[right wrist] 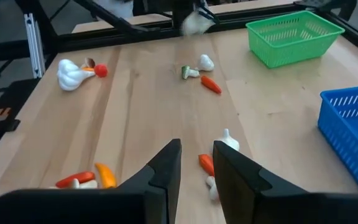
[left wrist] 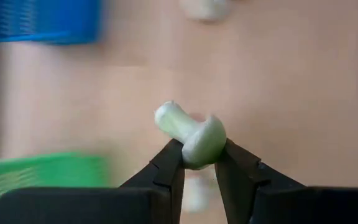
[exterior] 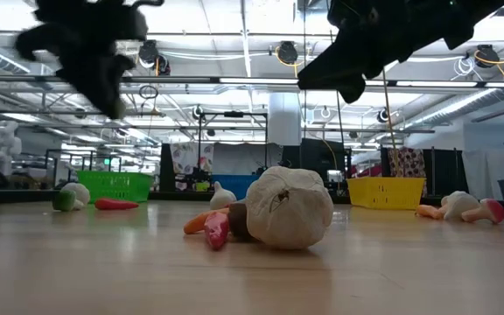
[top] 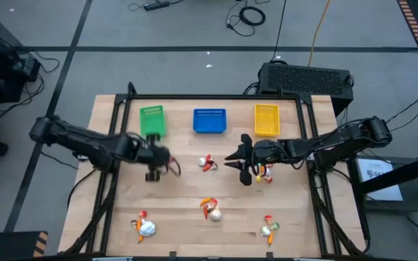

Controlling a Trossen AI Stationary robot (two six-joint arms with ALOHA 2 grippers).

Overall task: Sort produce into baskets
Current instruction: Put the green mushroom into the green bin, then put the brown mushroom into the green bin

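My left gripper (top: 154, 168) is above the table in front of the green basket (top: 152, 120), shut on a small pale green-white mushroom-shaped piece (left wrist: 190, 134). My right gripper (top: 239, 167) hovers in the table's middle right, open and empty, its wrist over a small produce cluster (right wrist: 219, 155). The blue basket (top: 209, 120) and yellow basket (top: 266, 119) stand along the far edge. Other produce clusters lie at the centre (top: 207, 163), near centre (top: 210, 209), near left (top: 144, 226) and near right (top: 269, 229). My left gripper pinches the piece's rounded cap end (left wrist: 199, 151) between its two fingertips, coming from above and pointing down. The narrower stem end (left wrist: 168, 117) sticks out beyond the fingers. The piece is lifted clear of the table.
A large black box (top: 305, 78) sits behind the table's far right corner. The table's metal frame rails (top: 115, 145) run along both sides. In the low view a white garlic bulb (exterior: 285, 208) with orange and red pieces lies close to the near edge.
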